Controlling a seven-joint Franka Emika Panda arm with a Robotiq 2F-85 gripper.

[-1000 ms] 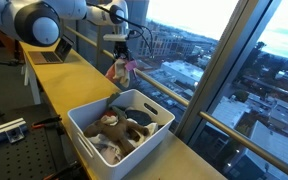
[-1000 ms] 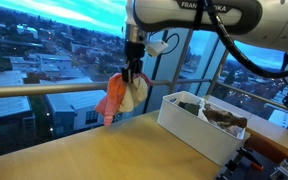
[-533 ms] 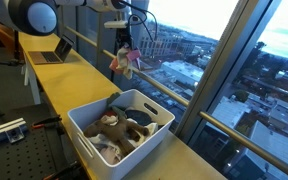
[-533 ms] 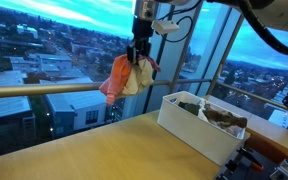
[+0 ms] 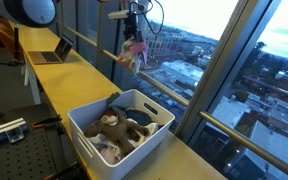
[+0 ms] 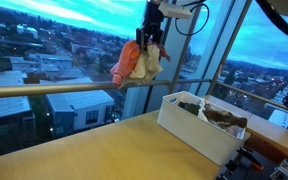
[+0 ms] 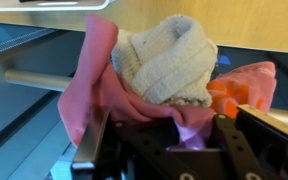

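- the pink and beige cloth [image 5: 134, 53] hangs at the upper centre of the frame in both exterior views, high above the wooden table [image 5: 76, 78].
- your gripper [image 6: 152, 42] pinches the cloth's top, jaws pressed into the fabric.
- the white bin [image 5: 84, 128] of plush toys sits at lower centre, well apart.
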